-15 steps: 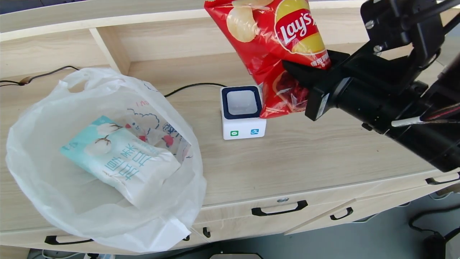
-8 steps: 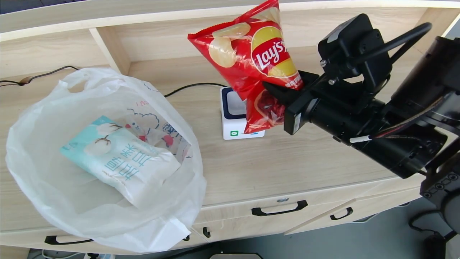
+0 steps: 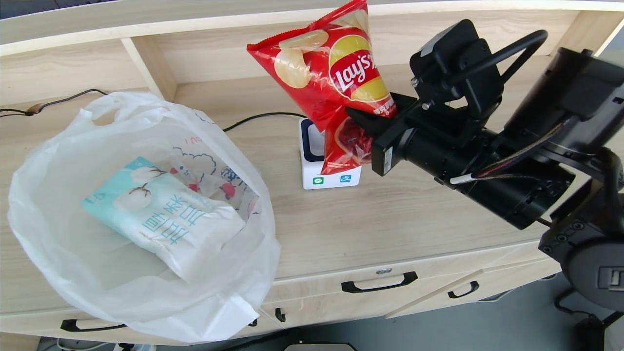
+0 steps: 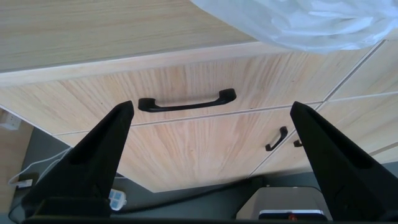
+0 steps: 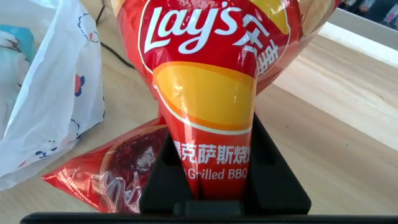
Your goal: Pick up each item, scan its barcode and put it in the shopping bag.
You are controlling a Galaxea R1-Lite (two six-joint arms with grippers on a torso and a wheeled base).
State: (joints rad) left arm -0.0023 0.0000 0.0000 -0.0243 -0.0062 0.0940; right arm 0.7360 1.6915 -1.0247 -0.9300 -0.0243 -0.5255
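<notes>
Red chip bag (image 3: 331, 73) x1, gripped by right end effector (image 3: 369, 119) | left end effector (image 4: 211, 107) spread

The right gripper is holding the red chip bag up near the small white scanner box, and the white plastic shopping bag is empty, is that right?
Not quite: the white plastic shopping bag is not empty. The head view shows a pale blue and white packet lying in it. The right gripper does hold the red chip bag up near the small white scanner box.
</notes>
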